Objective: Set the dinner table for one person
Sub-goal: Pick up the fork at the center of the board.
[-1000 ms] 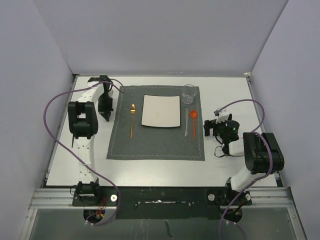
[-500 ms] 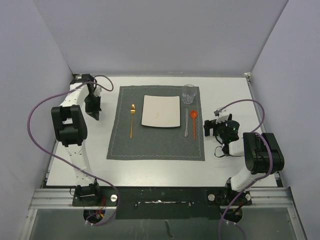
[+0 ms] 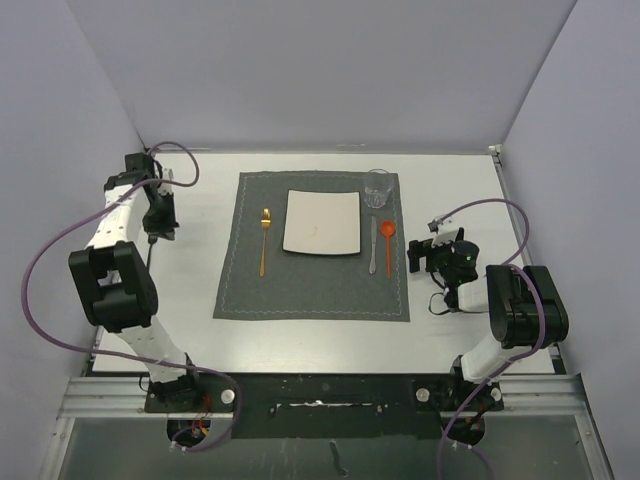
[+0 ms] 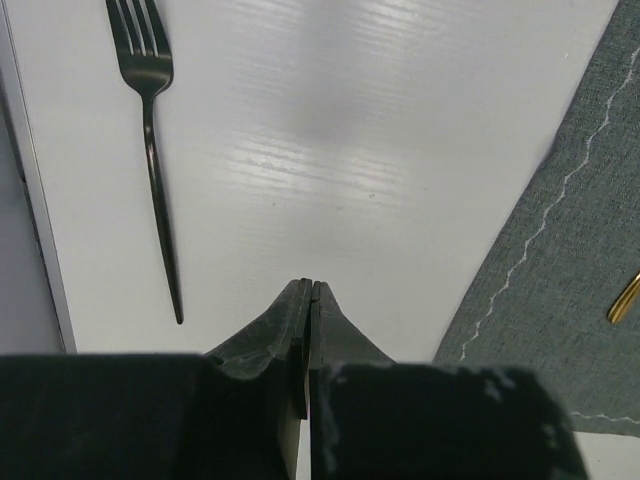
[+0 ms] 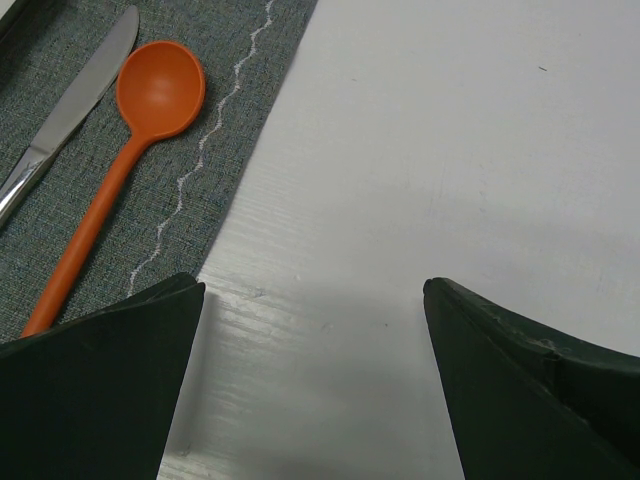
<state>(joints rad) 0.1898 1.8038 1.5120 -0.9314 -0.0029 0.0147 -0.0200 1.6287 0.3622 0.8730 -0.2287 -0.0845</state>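
Note:
The white dinner table (image 3: 300,345) carries a dark grey placemat (image 3: 310,285). On the mat lie a square white plate (image 3: 322,222), a gold utensil (image 3: 265,240) left of it, a silver knife (image 3: 372,245) and an orange spoon (image 3: 388,245) right of it, and a clear glass (image 3: 378,187) at the far right corner. A black fork (image 4: 150,130) lies on the bare table near its left edge. My left gripper (image 4: 312,286) is shut and empty, just right of the fork's handle. My right gripper (image 5: 314,287) is open and empty over bare table right of the orange spoon (image 5: 140,130).
Grey walls enclose the table on three sides. The table's metal edge (image 4: 30,200) runs close to the black fork. The placemat's stitched edge (image 4: 540,230) and the gold utensil's tip (image 4: 625,298) show at the right of the left wrist view.
My left arm has swung left, away from the placemat's left edge toward the table's left edge. The right arm has not moved.

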